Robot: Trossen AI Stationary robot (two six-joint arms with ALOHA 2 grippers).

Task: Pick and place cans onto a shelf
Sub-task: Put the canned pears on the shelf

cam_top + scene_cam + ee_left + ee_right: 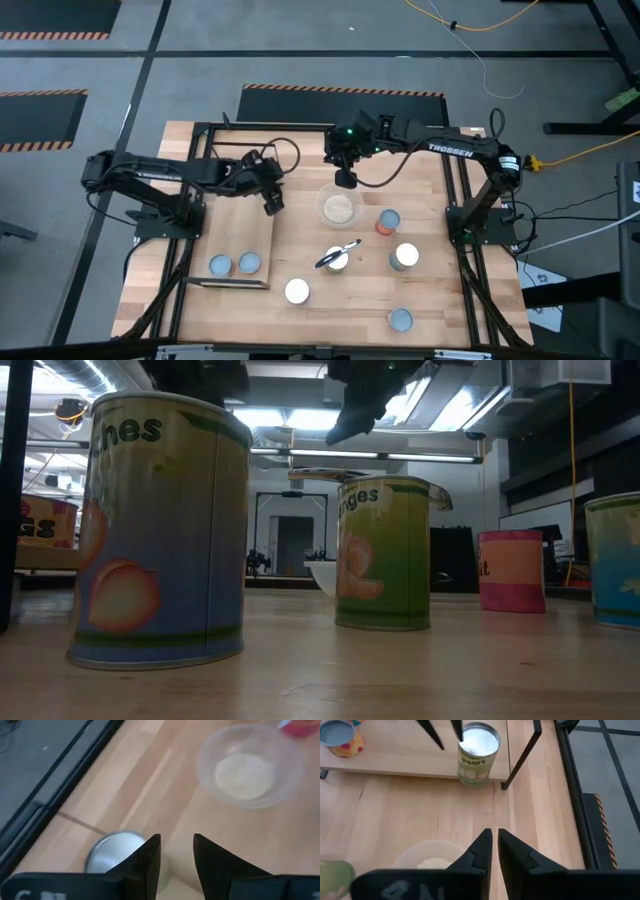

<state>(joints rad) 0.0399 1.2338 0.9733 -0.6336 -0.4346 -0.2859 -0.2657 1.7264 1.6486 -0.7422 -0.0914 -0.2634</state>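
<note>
Green-sided "pears" can [478, 754] on shelf [395, 750]; left tool [272, 205] released, right tool [494, 851] clenched.

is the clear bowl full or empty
Partly filled: the clear bowl holds a low heap of pale grains covering its bottom, well below the rim, as the left wrist view shows.

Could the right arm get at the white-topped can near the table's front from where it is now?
Probably yes. The right gripper hangs above the bowl; the white-topped can stands alone on bare table, nothing above it, and only the can bearing the utensil and a can on the shelf stand nearby.
</note>
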